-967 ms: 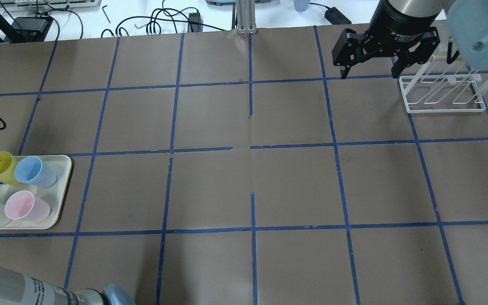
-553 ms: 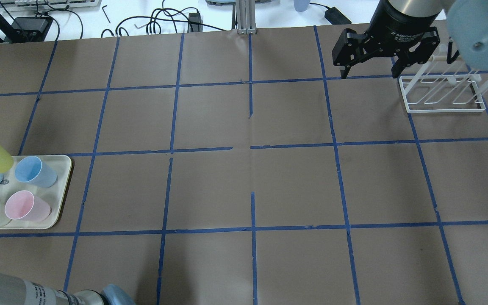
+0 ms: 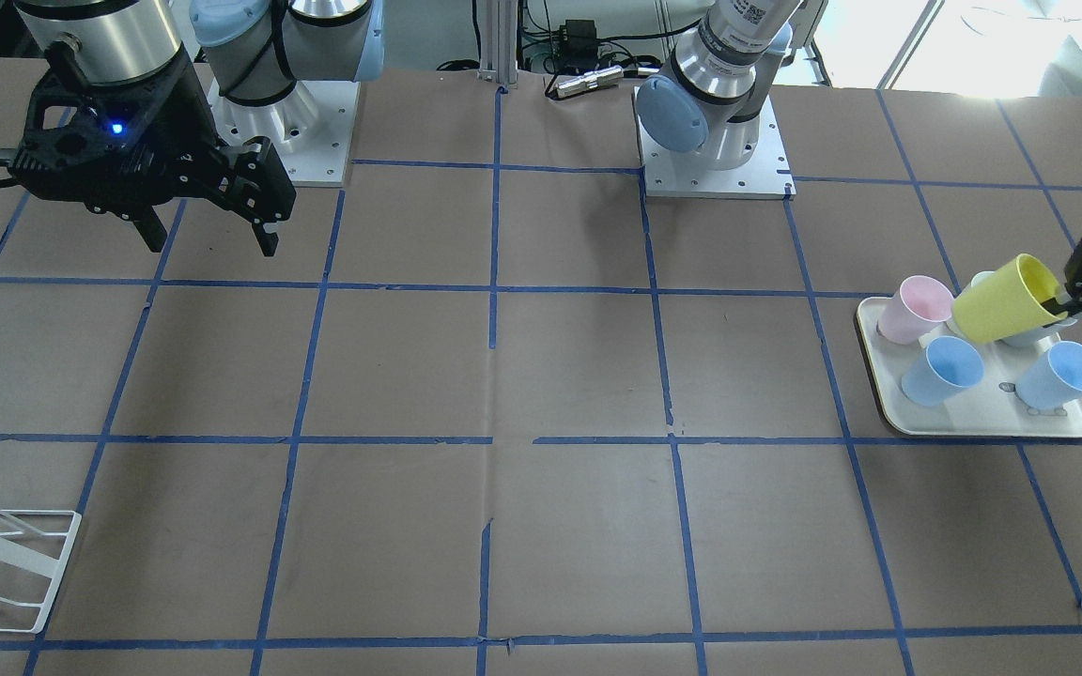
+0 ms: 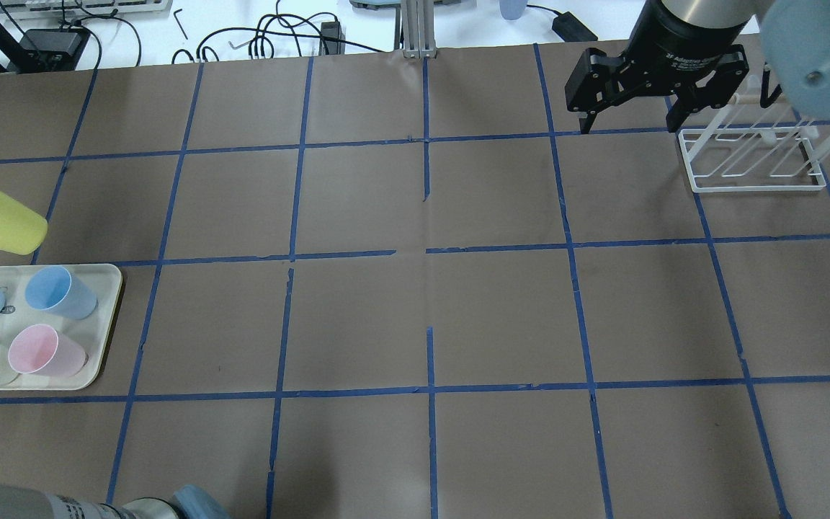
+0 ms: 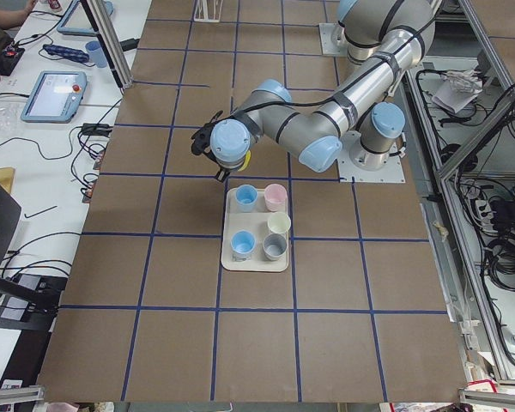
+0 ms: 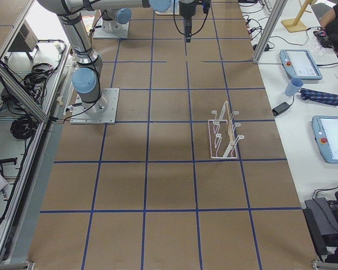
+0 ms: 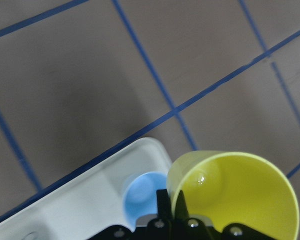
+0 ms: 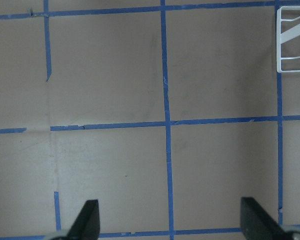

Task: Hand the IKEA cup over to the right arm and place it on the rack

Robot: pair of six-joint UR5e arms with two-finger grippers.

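Left gripper (image 3: 1059,302) pinched shut on the rim of the yellow IKEA cup (image 3: 1001,300), one finger inside | cup tilted, in the air well above the cream tray (image 3: 982,427) | right gripper (image 3: 212,244) spread wide, holding nothing, hanging apart from the white wire rack (image 4: 753,189).

My right arm (image 3: 118,38) is silver tubing with pale blue joint caps. My right gripper (image 3: 214,246) is black, with a blue light and white lettering. My left arm (image 3: 734,47) matches, above its white screwed base plate (image 3: 766,174).
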